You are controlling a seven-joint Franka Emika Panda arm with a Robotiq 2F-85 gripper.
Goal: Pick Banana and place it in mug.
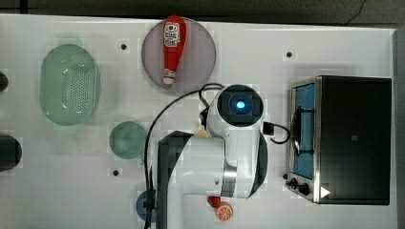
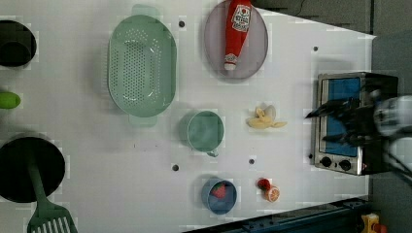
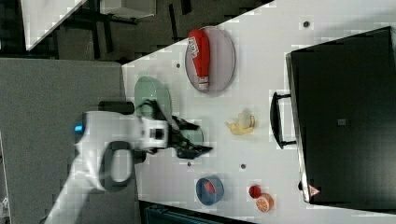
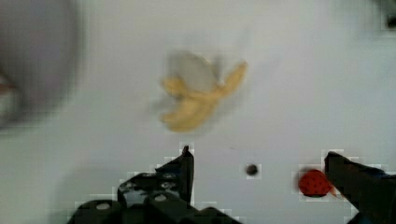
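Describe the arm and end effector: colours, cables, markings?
Arm: glossy white shells with dark grey and black joint bands, plus a round cap with a blue light. A black cable loops alongside it. End effector: black, with two angular tapered fingers; screw heads mark its body.

No legible text anywhere. The red ketchup bottle on the plate has a white label with dark print, too small to read. The toaster oven has a small red-and-white warning triangle at one corner of its top, symbol inside not readable, plus a faint unreadable mark mid-top.
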